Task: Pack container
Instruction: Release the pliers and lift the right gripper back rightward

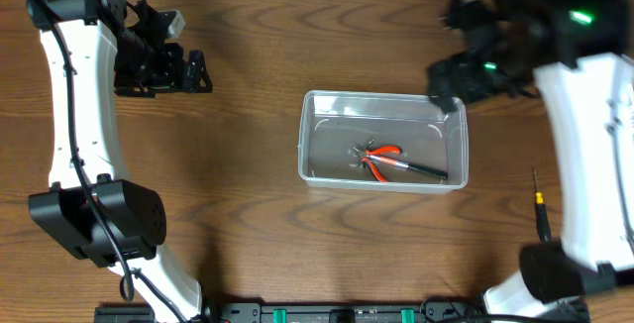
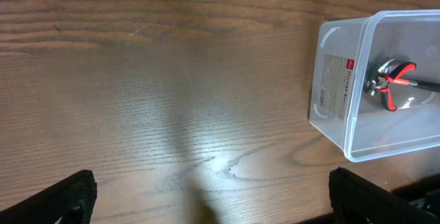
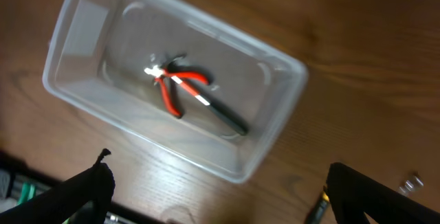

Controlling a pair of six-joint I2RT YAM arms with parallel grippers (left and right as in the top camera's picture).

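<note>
Two tools lie inside the clear container (image 1: 332, 125), which sits mid-surface (image 1: 248, 234): red-handled pliers (image 1: 381, 155) with a black-handled tool (image 1: 426, 170) lying across them. Up top, the right gripper (image 3: 227, 196) hangs over the container's far right corner, jaws spread wide and empty. Well off to the left, the left gripper (image 2: 213, 207) has its jaws wide apart too, nothing in them. One small screwdriver (image 1: 540, 212) lies on the wood by the right arm.

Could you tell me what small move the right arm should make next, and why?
Probably swing the open right gripper away from the container toward the screwdriver lying on the table beside that arm's base. The pliers already lie inside the container, the gripper holds nothing, and the screwdriver is a tool visibly left outside it.
</note>
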